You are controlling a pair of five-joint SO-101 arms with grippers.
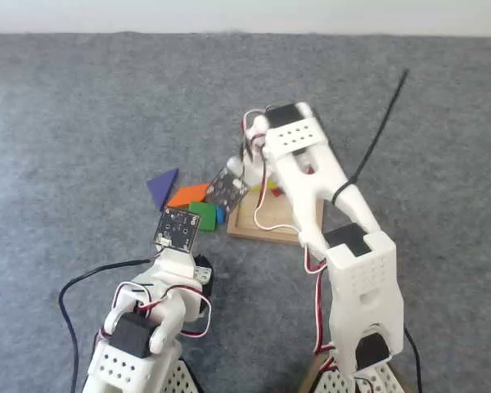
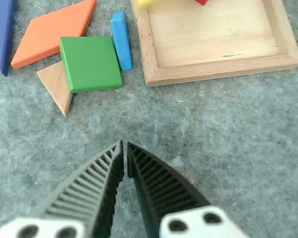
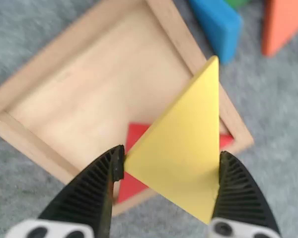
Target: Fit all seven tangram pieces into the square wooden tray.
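Partly, your high view hides the square wooden tray (image 1: pixel 250 228): the right arm (image 1: pixel 311 176) lies across it, leaving you the near rim, parts of the side rims and much of the floor.

From the right wrist, the right gripper (image 3: pixel 171 159) is spread wide and has hold of the yellow triangle (image 3: pixel 188 148) by one corner and the long edge opposite, held flat-on to the camera above the tray's wall. That triangle covers most of the red piece (image 3: pixel 131 186) lying inside the tray against the wall. Its outline is probably a triangle, but you can't settle it from here.

From the left wrist, the left gripper (image 2: pixel 125 146) hangs over bare grey felt (image 2: pixel 228 129) with its jaws all but closed and nothing between them, short of the tray's near rim.

Outside the tray, the blue piece (image 2: pixel 121 39) sits just beside the outer wall. The green square (image 2: pixel 89 63) lies next to it, overlapping the plain wooden triangle (image 2: pixel 57 84) and an edge of the orange parallelogram (image 2: pixel 52 32). The dark blue triangle (image 2: pixel 1 29) is cut off at the frame edge.
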